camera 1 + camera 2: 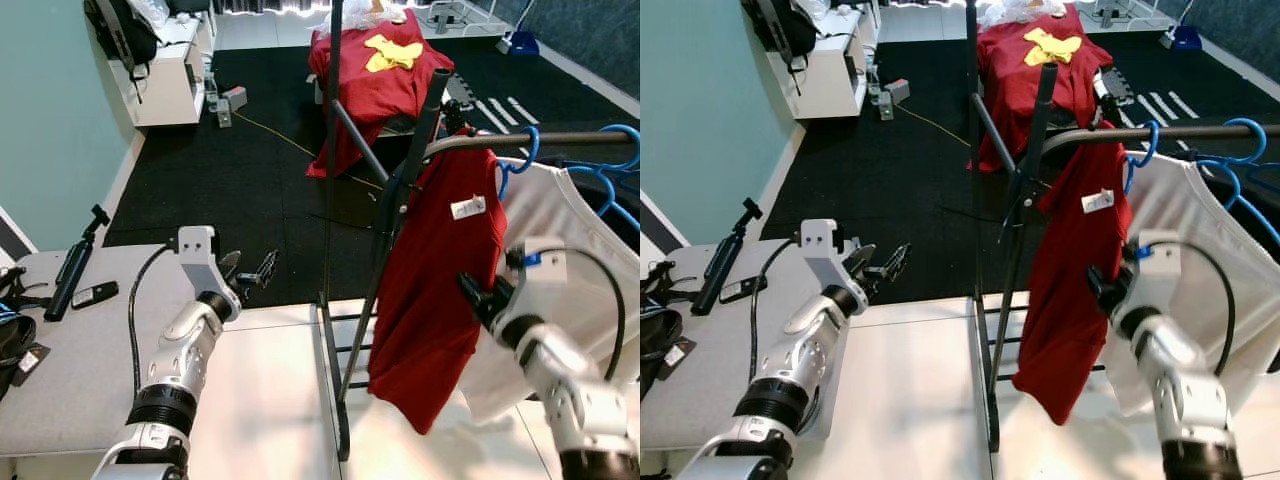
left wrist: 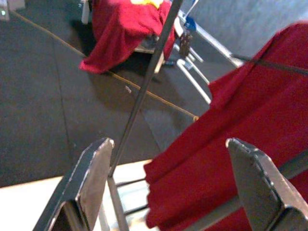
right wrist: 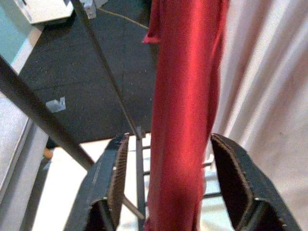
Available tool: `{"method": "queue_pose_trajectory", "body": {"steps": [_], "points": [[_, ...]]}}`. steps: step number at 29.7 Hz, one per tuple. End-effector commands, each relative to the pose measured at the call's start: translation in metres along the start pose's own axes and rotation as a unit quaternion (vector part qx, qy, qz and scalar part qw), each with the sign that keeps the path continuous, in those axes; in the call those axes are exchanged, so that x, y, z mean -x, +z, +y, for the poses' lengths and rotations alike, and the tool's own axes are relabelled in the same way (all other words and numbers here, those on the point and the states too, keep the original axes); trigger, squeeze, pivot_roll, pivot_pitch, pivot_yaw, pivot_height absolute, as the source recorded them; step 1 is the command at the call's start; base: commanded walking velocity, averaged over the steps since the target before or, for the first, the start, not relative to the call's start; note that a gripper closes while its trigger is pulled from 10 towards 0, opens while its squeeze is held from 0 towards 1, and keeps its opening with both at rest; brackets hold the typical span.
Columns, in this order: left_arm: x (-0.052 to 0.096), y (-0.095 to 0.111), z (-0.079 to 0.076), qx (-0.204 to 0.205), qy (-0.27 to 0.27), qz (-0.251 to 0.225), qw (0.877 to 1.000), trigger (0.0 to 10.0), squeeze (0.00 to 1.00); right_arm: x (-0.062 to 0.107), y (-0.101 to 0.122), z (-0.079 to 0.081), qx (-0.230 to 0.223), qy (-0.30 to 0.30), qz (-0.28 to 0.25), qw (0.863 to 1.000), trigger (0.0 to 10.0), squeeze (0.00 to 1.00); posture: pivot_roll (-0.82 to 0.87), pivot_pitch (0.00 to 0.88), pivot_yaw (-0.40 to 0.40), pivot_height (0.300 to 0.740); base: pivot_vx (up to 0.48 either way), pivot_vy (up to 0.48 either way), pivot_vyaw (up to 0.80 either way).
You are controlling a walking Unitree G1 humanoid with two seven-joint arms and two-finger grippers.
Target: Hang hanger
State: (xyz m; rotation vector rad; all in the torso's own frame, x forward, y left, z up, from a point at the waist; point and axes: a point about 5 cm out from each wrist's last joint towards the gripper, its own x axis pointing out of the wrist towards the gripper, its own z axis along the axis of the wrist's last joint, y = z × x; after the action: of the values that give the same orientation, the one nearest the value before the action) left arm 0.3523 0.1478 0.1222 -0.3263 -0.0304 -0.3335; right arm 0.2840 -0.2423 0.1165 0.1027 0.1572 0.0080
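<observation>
- Right gripper (image 3: 166, 185) raised at the clothes rack, fingers (image 3: 118, 180) spread apart with the edge of the red shirt (image 1: 440, 285) hanging between them, cloth not clamped.
- Seen from the head, right gripper (image 1: 478, 298) pressed up against the lower half of that red shirt, wrist cable looping above the silver forearm.
- Red shirt draped from the dark horizontal rail (image 1: 560, 140) of the rack, a white tag (image 1: 467, 208) showing near its collar.
- Just beside it on the robot's right, a white shirt (image 1: 560, 260) hung on a blue hanger (image 1: 520, 160), hook over the rail; more blue hangers (image 1: 612, 170) further along the same rail.
- Rack posts (image 1: 400, 230) slanting down to a base on the pale floor (image 1: 270, 400) in front.
- Left gripper (image 2: 168, 187) held up and forward, well apart from the clothes, fingers (image 2: 91, 178) wide open and empty, pointed at the rack's post and the red shirt.
- From the head, left gripper (image 1: 250, 270) over the edge of the black mat (image 1: 240, 190).
- To the robot's left, a grey table (image 1: 70, 350) with a black handle-like tool (image 1: 75, 265) and a small dark device (image 1: 93, 294).
- Farther back, a red cloth with a yellow patch (image 1: 385, 70) thrown over some furniture, and a white cabinet (image 1: 165, 70) by the teal wall.
</observation>
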Motion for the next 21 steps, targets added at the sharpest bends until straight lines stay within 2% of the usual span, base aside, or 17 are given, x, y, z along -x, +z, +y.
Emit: {"method": "queue_pose_trajectory", "body": {"steps": [1,3,4,5,6,7,8,10,21], "points": [[0.0049,-0.0035,0.0038,0.010,0.004,0.006,1.000,10.0,0.00,0.0046,-0.0037,0.0011,-0.007,-0.014,-0.021,1.000,10.0,1.00,-0.09,0.149,0.031,0.740,0.000,0.000,0.00],[0.0058,-0.0030,0.0044,0.009,0.003,0.006,1.000,10.0,0.00,0.0071,-0.0041,0.0028,-0.018,-0.018,-0.036,0.999,10.0,1.00,-0.09,0.152,0.035,0.740,0.000,0.000,0.00],[0.0060,-0.0030,0.0044,0.008,0.003,0.006,1.000,10.0,0.00,0.0073,-0.0013,0.0017,-0.022,-0.018,-0.043,0.999,10.0,0.90,-0.10,0.152,0.038,0.740,0.000,0.000,0.00],[0.0060,-0.0030,0.0044,0.008,0.003,0.006,1.000,10.0,0.00,0.0073,-0.0013,0.0017,-0.022,-0.018,-0.043,0.999,10.0,0.90,-0.10,0.152,0.038,0.740,0.000,0.000,0.00],[0.0061,-0.0031,0.0038,0.005,0.002,0.007,1.000,10.0,0.00,0.0073,0.0009,0.0000,-0.025,-0.019,-0.048,0.998,10.0,0.53,-0.10,0.152,0.036,0.740,0.000,0.000,0.00],[0.0061,-0.0031,0.0038,0.005,0.002,0.007,1.000,10.0,0.00,0.0073,0.0009,0.0000,-0.025,-0.019,-0.048,0.998,10.0,0.53,-0.10,0.152,0.036,0.740,0.000,0.000,0.00],[0.0062,-0.0031,0.0031,0.001,0.001,0.009,1.000,10.0,0.00,0.0074,0.0007,-0.0004,-0.026,-0.019,-0.047,0.998,10.0,0.00,-0.09,0.152,0.034,0.740,0.000,0.000,0.00],[0.0070,-0.0032,0.0032,-0.009,0.007,0.014,1.000,10.0,0.00,0.0075,-0.0007,0.0011,-0.023,-0.017,-0.048,0.998,10.0,0.00,-0.09,0.152,0.032,0.740,0.000,0.000,0.00],[0.0134,-0.0040,0.0028,-0.016,0.012,0.016,1.000,10.0,0.00,0.0066,-0.0019,0.0004,-0.022,-0.029,-0.058,0.998,10.0,0.00,-0.08,0.155,0.032,0.740,-0.382,0.000,0.00]]}}
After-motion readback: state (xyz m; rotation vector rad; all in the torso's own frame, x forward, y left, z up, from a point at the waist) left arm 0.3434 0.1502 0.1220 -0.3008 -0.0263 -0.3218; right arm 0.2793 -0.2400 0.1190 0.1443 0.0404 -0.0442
